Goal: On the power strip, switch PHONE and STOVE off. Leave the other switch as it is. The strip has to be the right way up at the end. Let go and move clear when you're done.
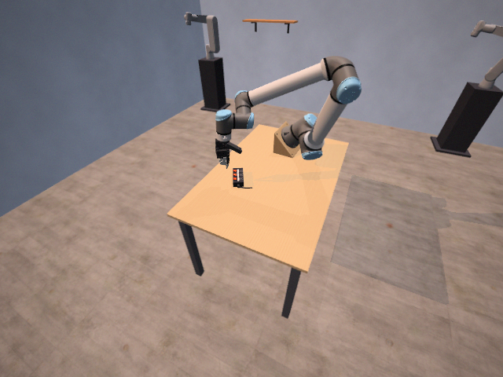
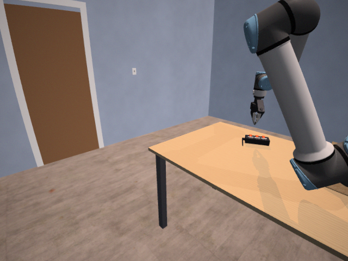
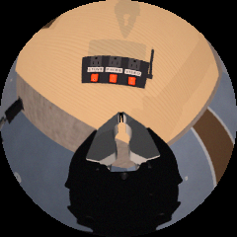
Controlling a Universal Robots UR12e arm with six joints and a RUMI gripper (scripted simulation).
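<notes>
Power strip (image 3: 115, 71), black, lies face up on the table (image 1: 284, 227); its three rocker switches glow red. Gripper (image 3: 121, 116) hovers above, fingers pressed together, empty.

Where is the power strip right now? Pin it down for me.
The power strip lies switches-up on the wooden table, near its far-left edge in the top view, just beyond and below the shut gripper, which hangs above without touching it.

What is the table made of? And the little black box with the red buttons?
The table top looks like pale matte wood, with faint grain lines; its legs look like dark metal. The power strip looks like black plastic, though that is only a guess from its look.
</notes>
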